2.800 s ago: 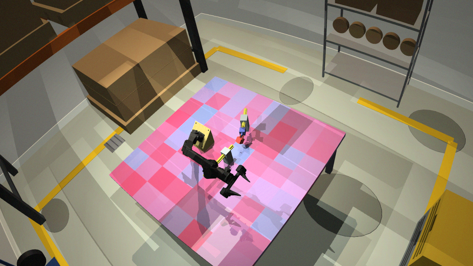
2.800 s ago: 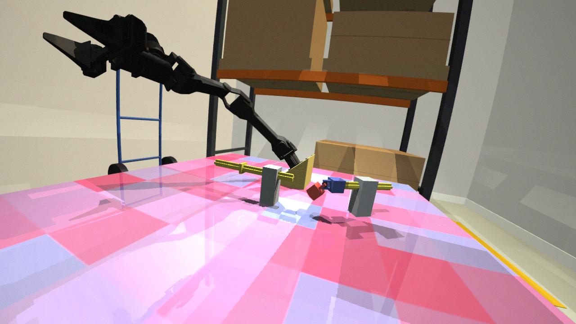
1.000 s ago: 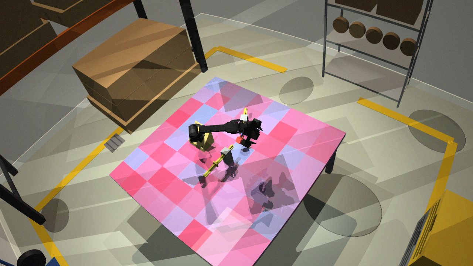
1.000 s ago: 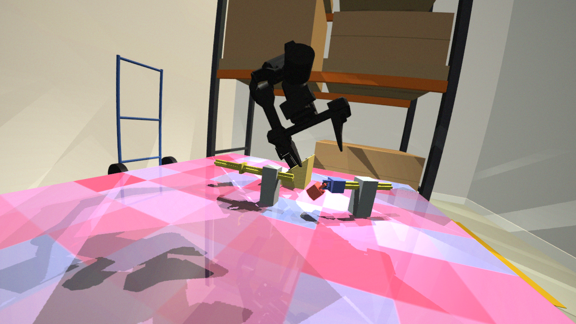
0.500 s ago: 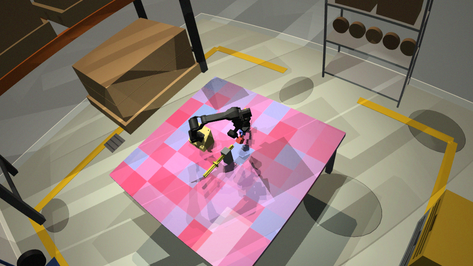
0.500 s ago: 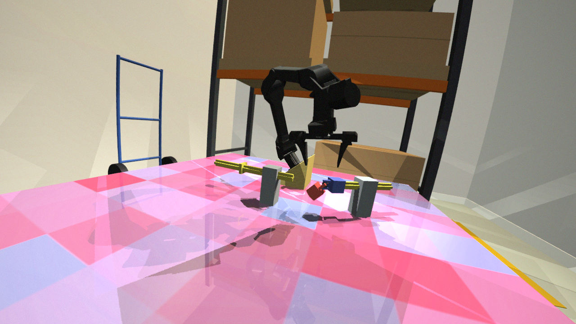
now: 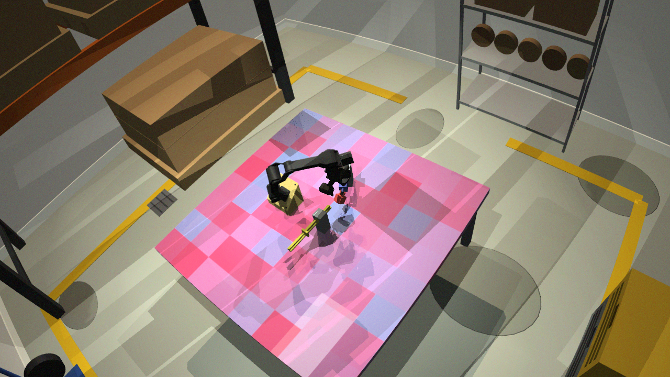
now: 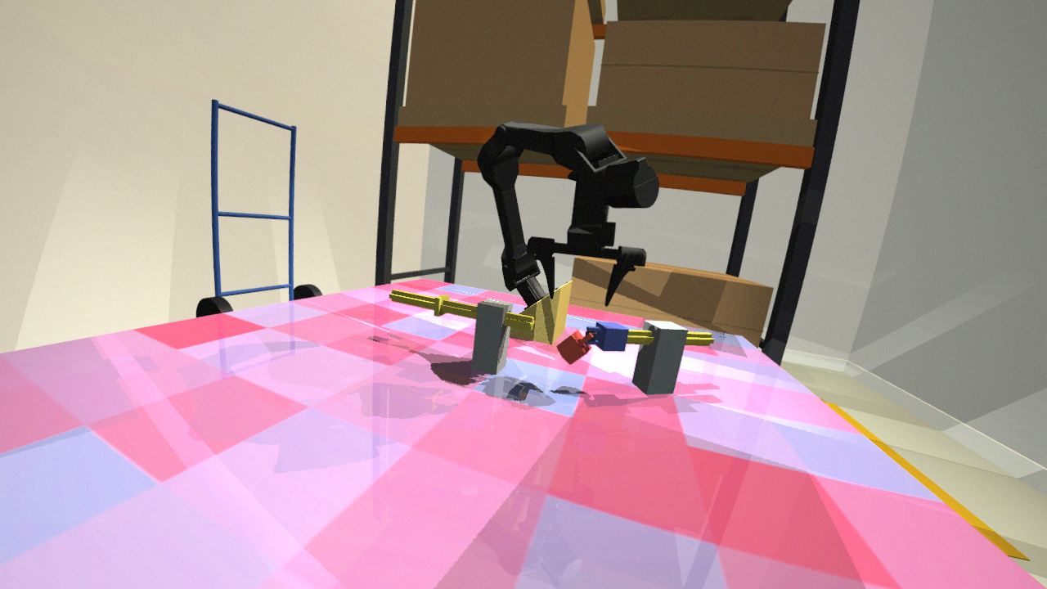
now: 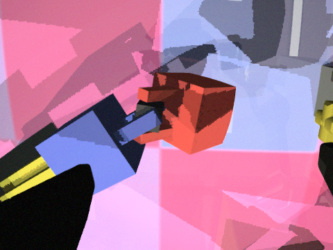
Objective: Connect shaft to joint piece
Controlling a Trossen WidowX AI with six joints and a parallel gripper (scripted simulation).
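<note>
So the parallel-jaw gripper is wide open, nothing in it, hanging above the red joint piece. That piece sits low between the fingertips and droops off the blue hinge block, its long axis tilted down. I'd square up to that before closing. The sliding yellow shaft is farther off.

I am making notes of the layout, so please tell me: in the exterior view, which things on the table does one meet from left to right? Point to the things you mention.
Sliding yellow shaft (image 7: 297,241) (image 8: 410,297), its grey block (image 7: 323,223) (image 8: 488,340), red joint piece (image 7: 339,198) (image 8: 573,347) (image 9: 211,114), blue piece (image 8: 612,336) (image 9: 87,142), the other grey block (image 8: 658,362).
</note>
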